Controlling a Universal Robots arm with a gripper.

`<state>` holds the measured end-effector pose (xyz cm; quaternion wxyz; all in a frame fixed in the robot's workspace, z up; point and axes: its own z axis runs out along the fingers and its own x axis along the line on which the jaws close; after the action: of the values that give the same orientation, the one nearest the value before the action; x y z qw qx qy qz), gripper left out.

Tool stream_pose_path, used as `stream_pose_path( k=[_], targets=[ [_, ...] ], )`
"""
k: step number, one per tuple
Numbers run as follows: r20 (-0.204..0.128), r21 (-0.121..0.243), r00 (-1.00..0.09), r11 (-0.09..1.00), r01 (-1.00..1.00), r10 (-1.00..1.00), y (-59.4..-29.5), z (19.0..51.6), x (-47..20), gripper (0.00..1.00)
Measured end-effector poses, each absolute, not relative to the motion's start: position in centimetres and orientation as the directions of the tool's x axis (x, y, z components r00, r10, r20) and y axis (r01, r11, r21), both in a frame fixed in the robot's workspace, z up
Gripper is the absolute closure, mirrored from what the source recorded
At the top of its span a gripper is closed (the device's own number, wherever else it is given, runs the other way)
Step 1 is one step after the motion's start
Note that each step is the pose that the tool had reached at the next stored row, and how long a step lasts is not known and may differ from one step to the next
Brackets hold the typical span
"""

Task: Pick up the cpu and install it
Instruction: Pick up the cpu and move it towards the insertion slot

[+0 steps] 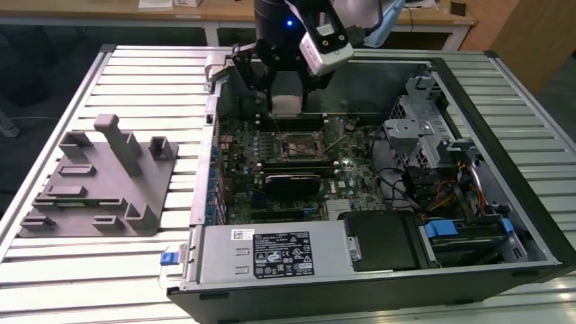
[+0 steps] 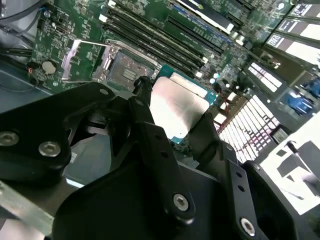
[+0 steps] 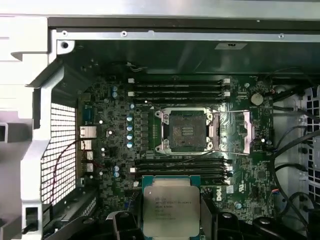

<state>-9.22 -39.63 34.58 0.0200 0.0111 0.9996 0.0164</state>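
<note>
Your gripper (image 1: 286, 108) is clamped on the cpu (image 3: 171, 205). Its two black fingers (image 2: 150, 135) press against opposite edges of the chip, so the silvery lid shows bare between them in both wrist views. The chip hangs in the air inside the open computer case (image 1: 504, 115), above the motherboard (image 3: 115, 150). It looks to sit over the memory slots (image 3: 177, 167), just beside the socket (image 3: 182, 131) rather than above it. The socket is empty, with its load plate (image 3: 235, 127) swung open to one side. Judge the cpu as light, thin and stiff: it will not bend, but its smooth metal top and shallow rim give the fingers little to bite on, so it could tip or slide if jolted. The edge hold you have is probably the right one, since it keeps the fingers off the underside, which is likely the delicate face, as are the socket's contacts. In the first wrist view the chip's sides run roughly parallel to the socket's frame; whether it hangs level you cannot tell for sure.
</note>
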Motion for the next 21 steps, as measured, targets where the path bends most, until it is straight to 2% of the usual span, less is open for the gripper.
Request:
stream_pose_path(
  k=[21],
  targets=[
    [-0.040,0.020,-0.999,1.000,0.019,0.019,-39.1,31.0,-7.8,0.46]
  ],
)
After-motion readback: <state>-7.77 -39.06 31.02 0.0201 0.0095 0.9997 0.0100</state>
